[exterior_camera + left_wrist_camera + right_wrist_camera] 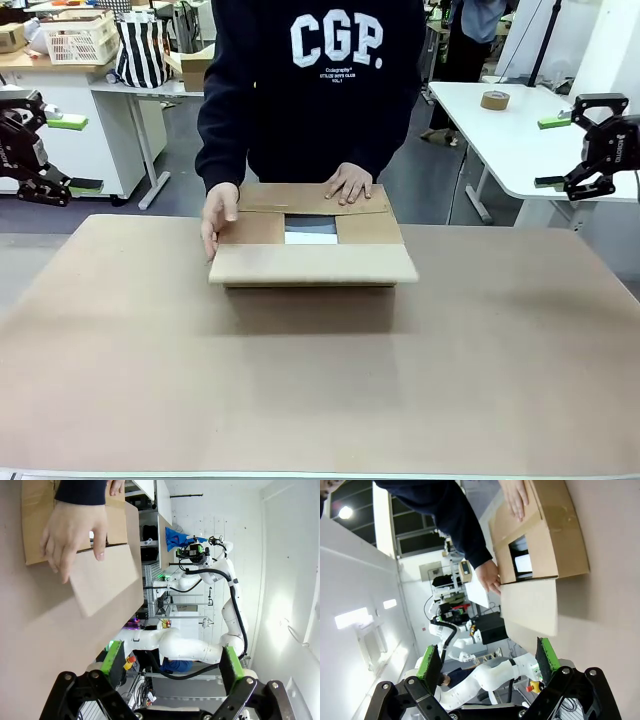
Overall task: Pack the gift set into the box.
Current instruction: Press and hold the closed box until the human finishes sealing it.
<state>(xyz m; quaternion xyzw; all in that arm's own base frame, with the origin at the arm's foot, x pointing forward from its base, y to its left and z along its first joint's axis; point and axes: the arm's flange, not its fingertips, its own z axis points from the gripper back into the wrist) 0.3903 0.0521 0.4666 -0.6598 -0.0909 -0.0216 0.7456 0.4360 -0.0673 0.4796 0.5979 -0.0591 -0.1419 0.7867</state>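
The brown box (312,262) sits mid-table in front of a person. Its far and side flaps are folded in, while the near flap (313,264) sticks out flat toward me. Through the gap between flaps I see the gift set (311,231), grey-blue with a white part, inside the box (540,550). One hand (219,214) of the person holds the box's left side, the other (350,183) presses the far flap. My left gripper (66,152) is raised at the left edge, open. My right gripper (556,152) is raised at the right edge, also open. The box (80,545) also appears in the left wrist view.
The brown tabletop (320,390) stretches wide in front of the box. A white table (520,130) with a tape roll (494,100) stands at back right. Shelving with a basket (82,38) and a striped bag (143,50) is at back left.
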